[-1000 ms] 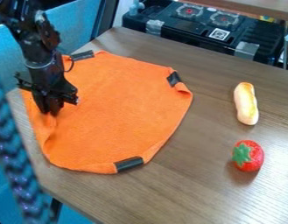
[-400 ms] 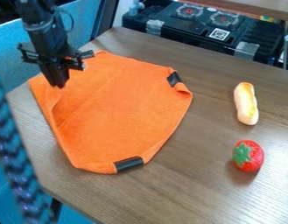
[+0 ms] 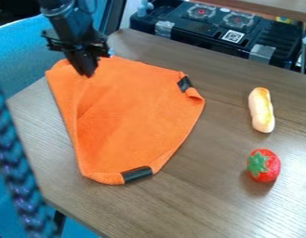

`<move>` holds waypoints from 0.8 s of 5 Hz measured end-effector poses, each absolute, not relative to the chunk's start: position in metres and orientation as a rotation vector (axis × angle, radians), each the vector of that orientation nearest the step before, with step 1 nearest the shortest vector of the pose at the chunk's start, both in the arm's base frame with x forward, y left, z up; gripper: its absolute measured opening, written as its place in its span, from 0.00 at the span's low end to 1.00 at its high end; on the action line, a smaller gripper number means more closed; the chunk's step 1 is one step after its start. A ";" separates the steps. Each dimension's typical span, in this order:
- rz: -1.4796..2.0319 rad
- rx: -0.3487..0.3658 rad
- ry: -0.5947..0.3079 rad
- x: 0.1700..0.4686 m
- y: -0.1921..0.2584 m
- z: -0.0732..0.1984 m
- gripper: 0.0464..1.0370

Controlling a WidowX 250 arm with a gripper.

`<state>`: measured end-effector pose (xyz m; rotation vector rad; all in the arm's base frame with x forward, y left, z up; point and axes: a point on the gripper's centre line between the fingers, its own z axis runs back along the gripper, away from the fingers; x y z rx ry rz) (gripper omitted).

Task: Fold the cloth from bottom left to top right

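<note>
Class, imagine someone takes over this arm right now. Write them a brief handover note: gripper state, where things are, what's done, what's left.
Gripper: at the cloth's upper-left part, apparently pinching it.
Cloth: on the table, mostly spread out, black patches at its right and bottom edges.
Done: cloth apparently gripped; no finished fold.
Left: probably bring the held part over toward the top right, lay it down, release.
Nearby: strawberry and bread-like toy, right of the cloth.

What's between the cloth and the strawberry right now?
Only bare wooden tabletop separates the orange cloth from the strawberry, in the camera view.
</note>
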<state>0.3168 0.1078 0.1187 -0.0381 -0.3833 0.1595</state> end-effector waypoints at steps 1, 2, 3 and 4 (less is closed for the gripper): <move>0.151 -0.058 -0.446 0.342 0.095 0.147 0.00; 0.187 -0.117 -0.417 0.371 0.089 0.148 0.00; 0.200 -0.129 -0.429 0.396 0.080 0.151 0.00; 0.185 -0.122 -0.419 0.407 0.067 0.140 0.00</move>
